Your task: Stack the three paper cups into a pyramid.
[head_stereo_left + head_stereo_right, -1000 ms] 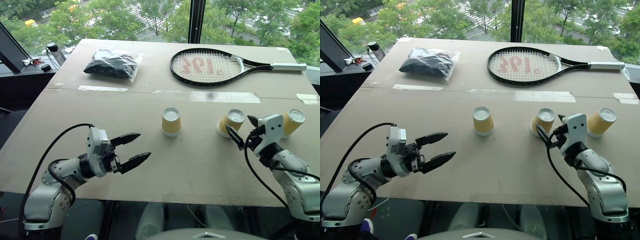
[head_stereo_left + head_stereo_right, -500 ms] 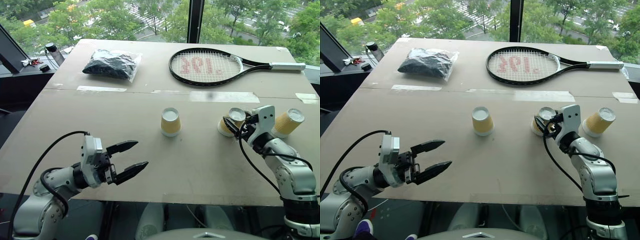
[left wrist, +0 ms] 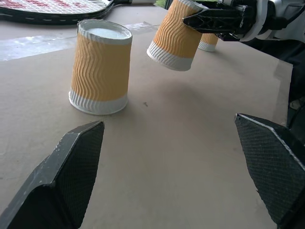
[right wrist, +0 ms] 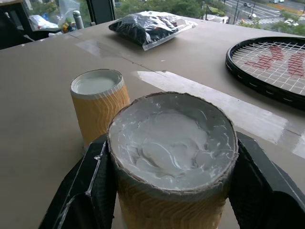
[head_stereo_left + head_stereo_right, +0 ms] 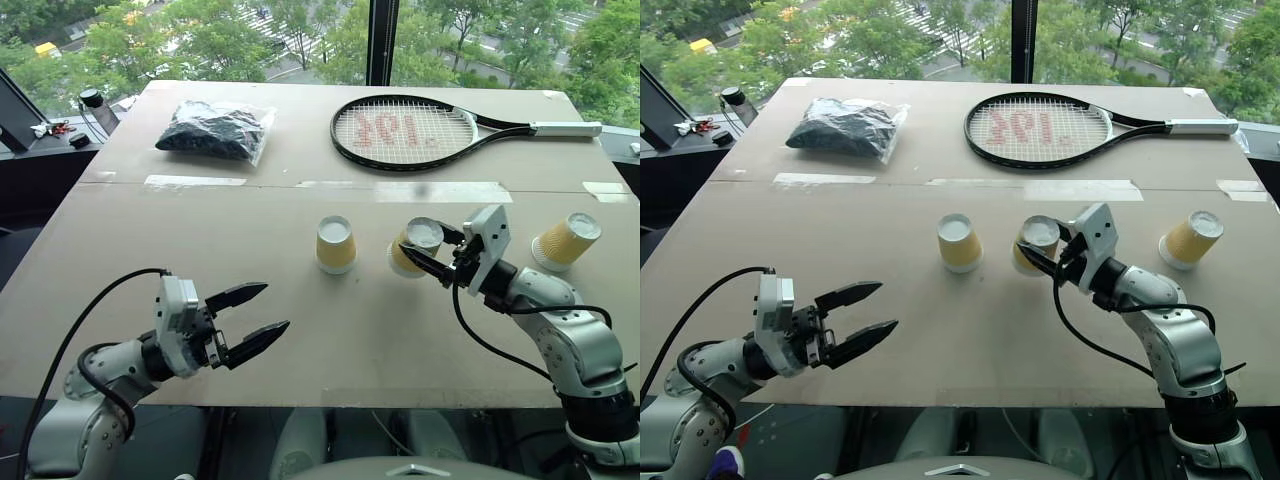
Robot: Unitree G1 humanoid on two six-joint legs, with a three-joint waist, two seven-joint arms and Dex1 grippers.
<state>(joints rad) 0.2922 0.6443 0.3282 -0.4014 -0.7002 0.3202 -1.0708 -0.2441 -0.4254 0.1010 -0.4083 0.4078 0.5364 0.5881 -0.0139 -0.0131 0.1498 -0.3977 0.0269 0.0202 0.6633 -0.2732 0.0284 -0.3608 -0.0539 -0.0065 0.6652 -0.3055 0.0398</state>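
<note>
Gripped cup (image 5: 410,249) now leftward (racket (image 5: 405,131) "192")

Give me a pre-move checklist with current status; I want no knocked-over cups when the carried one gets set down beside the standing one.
1. Right gripper fingers clamp the carried cup: ok.
2. Carried cup lifted off the table, per left wrist view: ok.
3. Carried cup level: not ok, tilted.
4. Standing cup upright, apart from the carried cup: ok.
5. Third cup in place for stacking: not ok, standing at far right.
6. Left gripper open, away from the cups: ok.
</note>
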